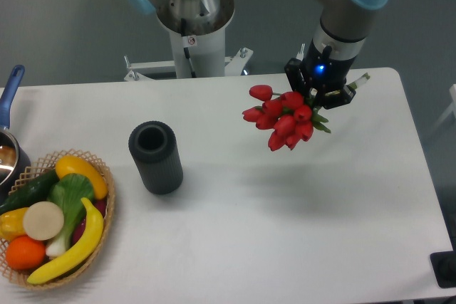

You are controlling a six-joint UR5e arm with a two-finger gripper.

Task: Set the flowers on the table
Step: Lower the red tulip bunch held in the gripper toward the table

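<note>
Gripper [329, 94] is clamping the flowers [284, 118] by the stems, fingers closed tight around them; exact finger gap is hidden by the wrist body. A blue light is glowing on the gripper housing. Red tulip buds are sticking out down and to the left of the gripper, bunch tilted, a pale stem end poking out at the gripper's right side. Flowers are hanging in the air above the table [299, 233], not touching it; a faint shadow is falling on the white top below them. Dark grey vase [155, 156] is standing upright well to the left of the bunch, mouth open. Wicker basket [51, 220] of vegetables is sitting at the table's left front edge. A pot with a blue handle [10, 144] is showing partly at the far left. Robot base [192, 30] is standing behind the table against a grey floor.
</note>
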